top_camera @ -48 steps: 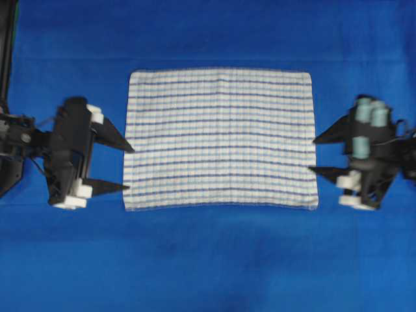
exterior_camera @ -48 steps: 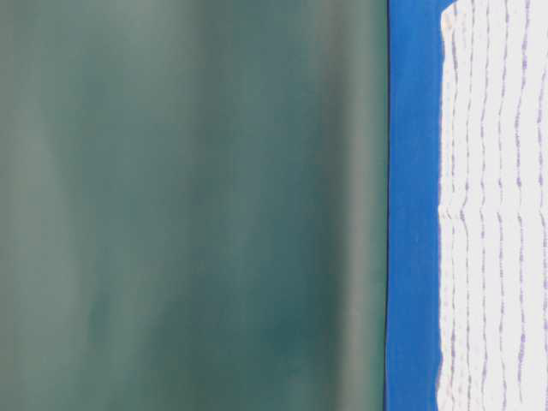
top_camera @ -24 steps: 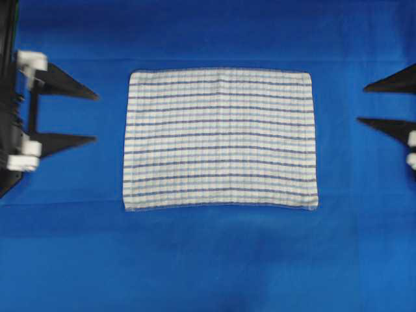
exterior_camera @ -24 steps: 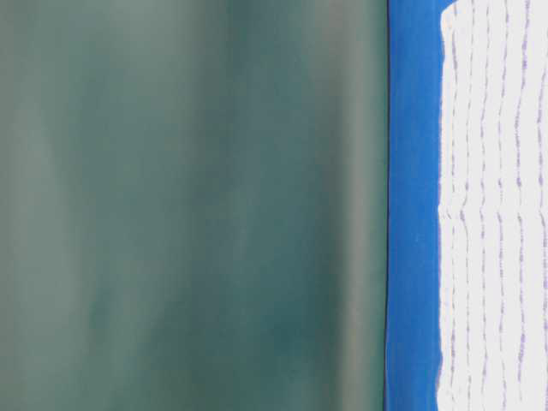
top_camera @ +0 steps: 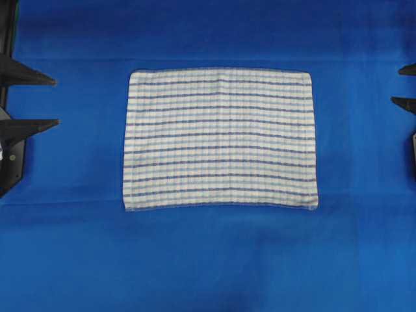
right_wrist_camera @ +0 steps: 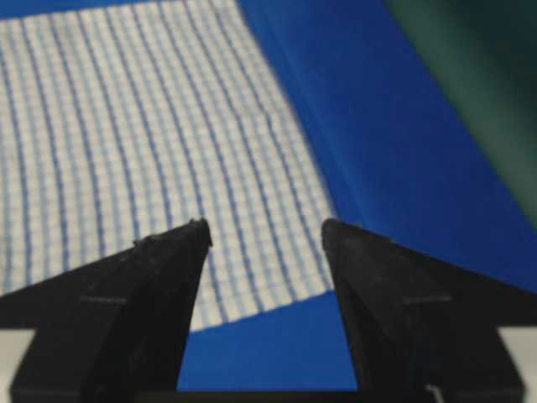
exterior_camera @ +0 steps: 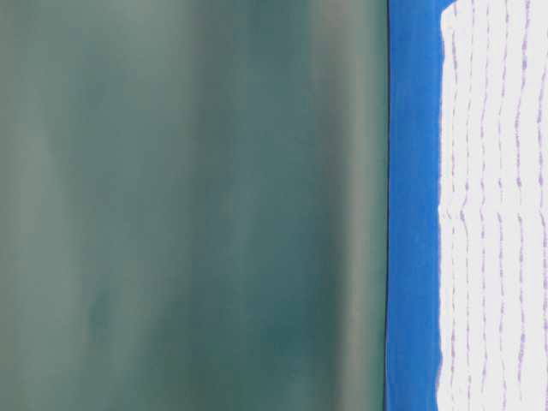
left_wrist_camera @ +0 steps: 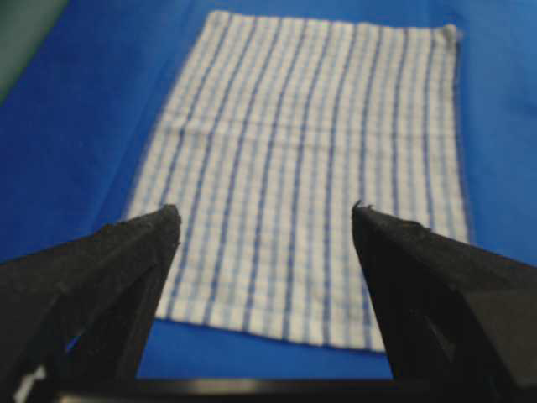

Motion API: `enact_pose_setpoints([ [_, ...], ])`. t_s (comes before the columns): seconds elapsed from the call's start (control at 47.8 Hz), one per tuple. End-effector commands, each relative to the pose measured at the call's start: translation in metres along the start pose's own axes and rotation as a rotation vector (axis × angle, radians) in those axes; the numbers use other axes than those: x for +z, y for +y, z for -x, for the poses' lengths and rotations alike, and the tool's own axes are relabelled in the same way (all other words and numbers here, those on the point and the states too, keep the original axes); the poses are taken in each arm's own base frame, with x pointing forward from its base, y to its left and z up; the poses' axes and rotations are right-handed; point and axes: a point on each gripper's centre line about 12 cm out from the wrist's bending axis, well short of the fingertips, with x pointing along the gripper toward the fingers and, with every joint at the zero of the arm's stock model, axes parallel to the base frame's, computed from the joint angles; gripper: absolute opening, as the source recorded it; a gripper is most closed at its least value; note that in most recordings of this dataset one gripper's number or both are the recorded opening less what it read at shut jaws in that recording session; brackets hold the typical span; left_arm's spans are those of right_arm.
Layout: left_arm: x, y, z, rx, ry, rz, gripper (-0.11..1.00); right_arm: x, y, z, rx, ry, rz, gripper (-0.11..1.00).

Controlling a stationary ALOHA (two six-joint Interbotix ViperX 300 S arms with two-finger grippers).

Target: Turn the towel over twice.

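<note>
Overhead view: towel [top_camera: 220,139] flat, spread at centre of blue surface [top_camera: 208,260], no fold or lifted corner. Left pincer [top_camera: 31,101] and right pincer [top_camera: 407,86] both released, empty, well apart from towel edges. I judge flips finished, or none begun; cannot tell which.

- Overhead camera looks straight down on the towel [top_camera: 220,139].
- Table-level camera skims its edge (tipped sideways).
- Both wrist cameras face it, raised and at a slant.
</note>
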Motion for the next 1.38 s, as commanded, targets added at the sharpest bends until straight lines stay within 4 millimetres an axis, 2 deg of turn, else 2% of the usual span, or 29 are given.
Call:
enact_pose_setpoints([
  [0.0,-0.002,0.0,0.003,0.004,-0.021,0.003,0.78,-0.004,-0.001,-0.001,0.002,-0.022,-0.01,0.61],
  [0.251,-0.031,-0.001,-0.002,0.006,-0.021,0.008,0.77,-0.036,0.004,-0.016,0.034,-0.014,-0.053,0.59],
  [0.356,-0.032,0.0,-0.002,0.007,-0.044,0.008,0.77,-0.045,0.004,-0.02,0.033,-0.006,-0.076,0.59],
  [1.361,-0.035,-0.001,-0.002,0.007,-0.037,0.013,0.77,-0.046,0.005,-0.021,0.033,-0.001,-0.078,0.59],
])
